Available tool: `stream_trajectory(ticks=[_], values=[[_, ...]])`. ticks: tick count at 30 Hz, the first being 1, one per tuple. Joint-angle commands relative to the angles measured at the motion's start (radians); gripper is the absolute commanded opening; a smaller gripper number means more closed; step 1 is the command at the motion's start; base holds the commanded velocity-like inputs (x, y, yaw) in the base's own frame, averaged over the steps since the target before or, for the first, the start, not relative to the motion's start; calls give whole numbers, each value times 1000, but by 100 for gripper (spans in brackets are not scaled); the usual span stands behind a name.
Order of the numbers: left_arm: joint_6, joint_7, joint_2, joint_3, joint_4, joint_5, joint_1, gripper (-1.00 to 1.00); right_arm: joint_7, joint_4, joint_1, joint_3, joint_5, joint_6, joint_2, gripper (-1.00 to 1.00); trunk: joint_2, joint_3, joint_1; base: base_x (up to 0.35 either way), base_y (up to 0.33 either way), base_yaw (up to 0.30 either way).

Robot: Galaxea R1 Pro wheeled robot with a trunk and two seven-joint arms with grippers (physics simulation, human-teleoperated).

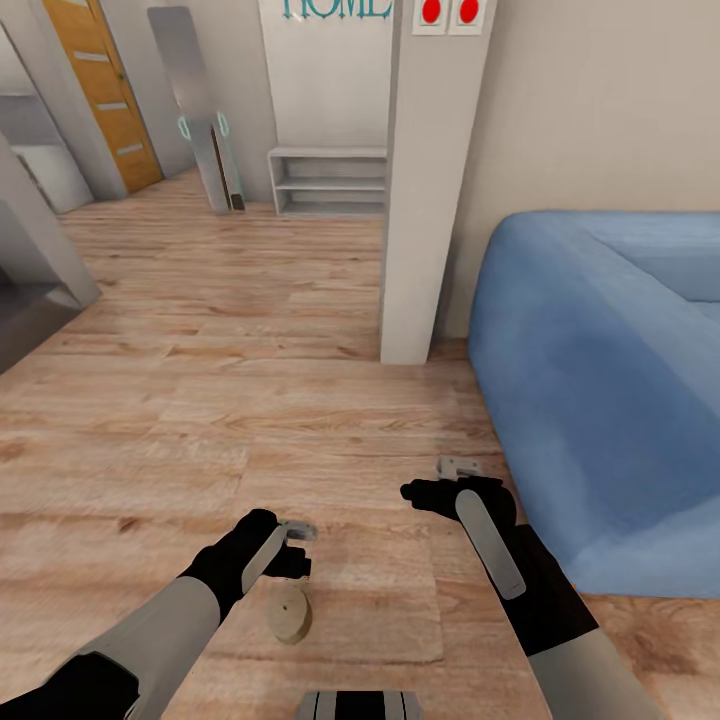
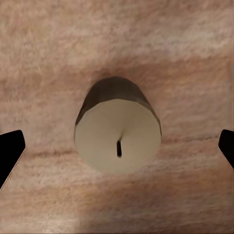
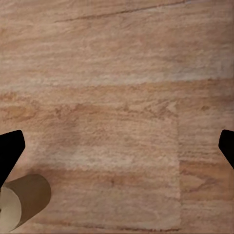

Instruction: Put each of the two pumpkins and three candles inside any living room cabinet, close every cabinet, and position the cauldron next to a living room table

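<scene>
Candle (image 2: 117,131) stands upright on the wood floor (image 1: 300,400), centred directly under the left pincer (image 1: 296,548), whose jaws are spread wide and clear of its sides. Right pincer (image 1: 452,478) also wide, empty, over bare floor between candle and blue sofa (image 1: 600,400).

The floor (image 1: 200,400) is pale wood planking with a visible grain, matt. The candle (image 2: 117,134) looks waxy and smooth, dull-topped. The sofa (image 1: 600,380) seems a soft blue cloth, though its texture is blurred. The pillar (image 1: 430,180) is flat matt white.
</scene>
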Motion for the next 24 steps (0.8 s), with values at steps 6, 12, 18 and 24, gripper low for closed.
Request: stream_trajectory(ticks=[6, 12, 18, 24], values=[[3, 10, 1, -5, -1, 11, -1, 100, -10, -1, -1, 1, -10, 2, 0, 100, 0, -1, 0, 70, 0, 0], [1, 10, 1, -6, -2, 10, 0, 100, -10, -1, -1, 1, -10, 2, 0, 100, 0, -1, 0, 13, 0, 0], [-24, 10, 1, -7, -2, 10, 0, 100, -10, -1, -1, 1, -10, 2, 0, 100, -1, -20, 2, 1, 0, 0], [-32, 12, 1, -6, -2, 10, 0, 100, -10, -1, -1, 1, -10, 1, 0, 100, -3, -43, 5, 0, 0, 0]])
